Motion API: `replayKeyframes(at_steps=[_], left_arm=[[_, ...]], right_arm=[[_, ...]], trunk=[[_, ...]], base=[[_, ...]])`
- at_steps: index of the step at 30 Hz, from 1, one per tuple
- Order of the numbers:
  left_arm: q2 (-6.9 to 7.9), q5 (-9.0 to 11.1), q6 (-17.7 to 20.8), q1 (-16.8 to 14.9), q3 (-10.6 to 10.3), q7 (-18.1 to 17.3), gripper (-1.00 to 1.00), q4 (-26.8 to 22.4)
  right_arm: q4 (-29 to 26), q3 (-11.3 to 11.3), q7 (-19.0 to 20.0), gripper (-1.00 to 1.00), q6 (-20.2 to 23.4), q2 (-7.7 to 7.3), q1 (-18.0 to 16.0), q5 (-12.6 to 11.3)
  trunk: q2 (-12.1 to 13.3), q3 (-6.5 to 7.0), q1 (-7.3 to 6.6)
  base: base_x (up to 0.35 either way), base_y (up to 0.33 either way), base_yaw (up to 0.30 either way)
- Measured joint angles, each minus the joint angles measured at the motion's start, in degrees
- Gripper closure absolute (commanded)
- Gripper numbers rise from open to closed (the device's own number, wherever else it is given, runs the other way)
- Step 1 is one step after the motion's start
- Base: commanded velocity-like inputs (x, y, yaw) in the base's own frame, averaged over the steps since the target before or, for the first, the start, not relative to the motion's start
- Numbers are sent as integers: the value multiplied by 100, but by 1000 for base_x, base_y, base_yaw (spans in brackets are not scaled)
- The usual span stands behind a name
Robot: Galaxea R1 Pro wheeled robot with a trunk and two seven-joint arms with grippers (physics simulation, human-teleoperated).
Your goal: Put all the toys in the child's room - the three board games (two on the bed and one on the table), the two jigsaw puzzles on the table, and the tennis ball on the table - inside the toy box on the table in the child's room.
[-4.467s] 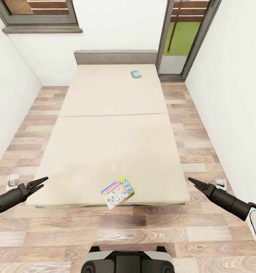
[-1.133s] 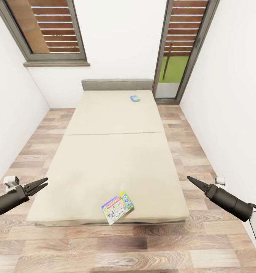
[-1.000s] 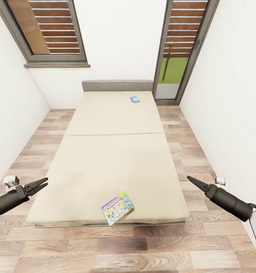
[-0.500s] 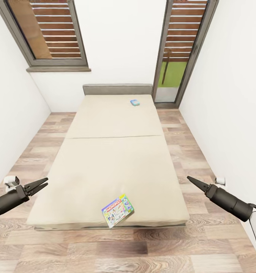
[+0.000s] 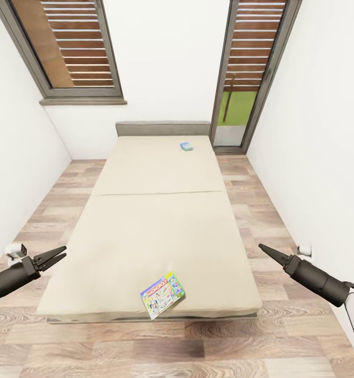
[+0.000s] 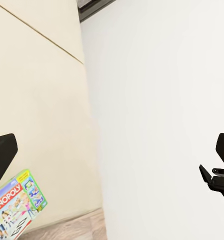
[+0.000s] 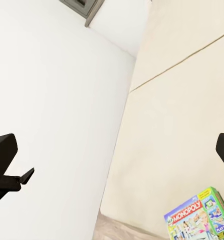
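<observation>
On the bed (image 5: 145,210) lie two board games (image 5: 163,287), flanked by the slightly parted left claw (image 5: 60,253) and open right claw (image 5: 262,248).

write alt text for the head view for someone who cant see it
A beige bed fills a narrow white-walled room, with a Monopoly box at its near edge and a small blue box near the headboard. The left tool and right tool hover empty at either side.

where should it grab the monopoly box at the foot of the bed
Probably by the near edge. The Monopoly box lies flat and skewed on the bed, its lower corner about at the mattress's foot edge. A flat box offers no top grip, so coming in low from the foot end and pinching that thin edge looks best. The right gripper seems open.
</observation>
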Motion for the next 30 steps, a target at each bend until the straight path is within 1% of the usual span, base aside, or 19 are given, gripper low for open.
replayKeyframes(at_steps=[30], left_arm=[[0, 0, 0, 1, -17, 0, -100, -2]], right_arm=[[0, 0, 0, -100, 0, 1, 1, 0]], trunk=[[0, 287, 0]], base=[[0, 0, 0]])
